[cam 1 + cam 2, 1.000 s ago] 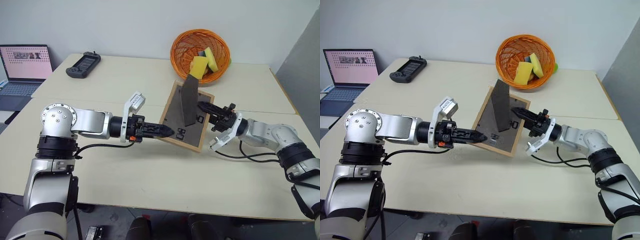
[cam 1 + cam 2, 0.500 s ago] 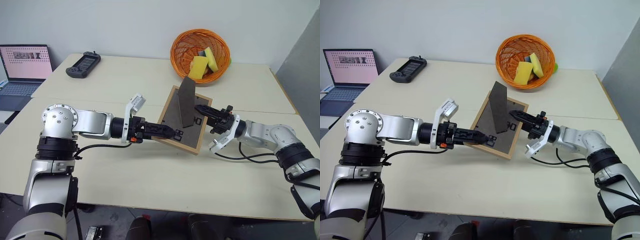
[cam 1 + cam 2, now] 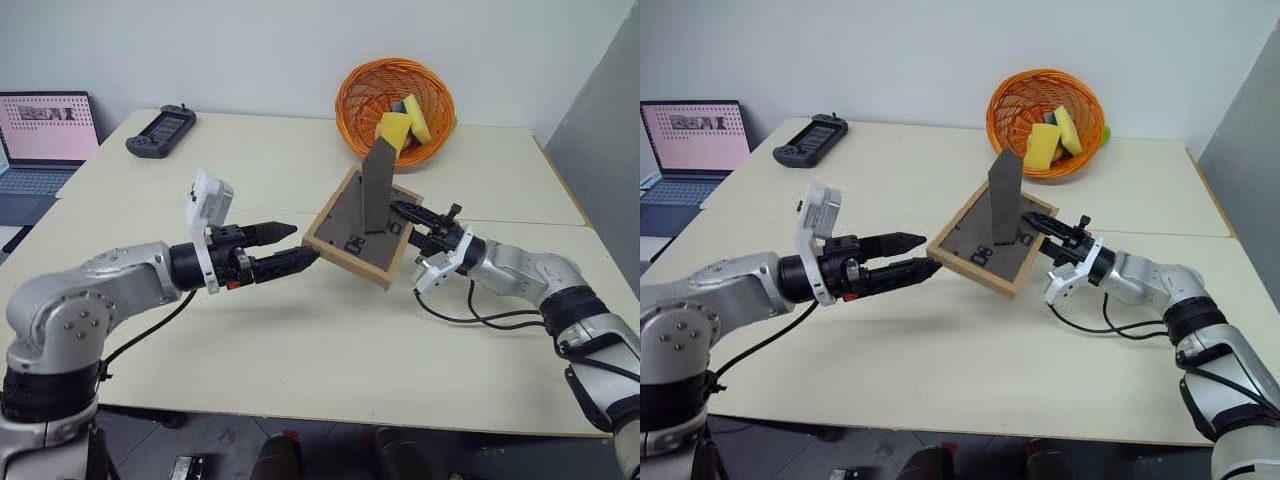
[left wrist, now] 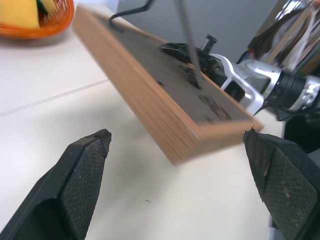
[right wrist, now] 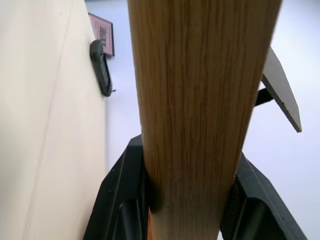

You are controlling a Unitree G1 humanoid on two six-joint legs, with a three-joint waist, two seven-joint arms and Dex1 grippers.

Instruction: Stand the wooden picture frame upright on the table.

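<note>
Beige table, seam running across, basket with sponges at the far side, laptop and a handheld controller far left. Frame is held off the table, back panel up and tilted, low corner toward the left arm, high edge toward the right arm; the stand is folded out and sticks up from the back. Right gripper is clamped on the frame's right edge: the wood rail is seen pinched between both fingers in the right wrist view, so the whole weight is judged to be carried there. Left gripper is spread wide and holds nothing; its fingertips are seen apart in the left wrist view with the frame's near corner between and just ahead of them, not touching. Key relation: the frame lies directly right of the left gripper, along its pointing line, long axis running from the near short edge away toward the basket. Right arm is therefore the one in control; left is merely close by. For standing it up, the lower edge and the stand's foot must both be brought down to the table, which is judged to need a roll of the right wrist. Risk judged: single-edge grip, so the frame could pivot or slip as it is turned.
</note>
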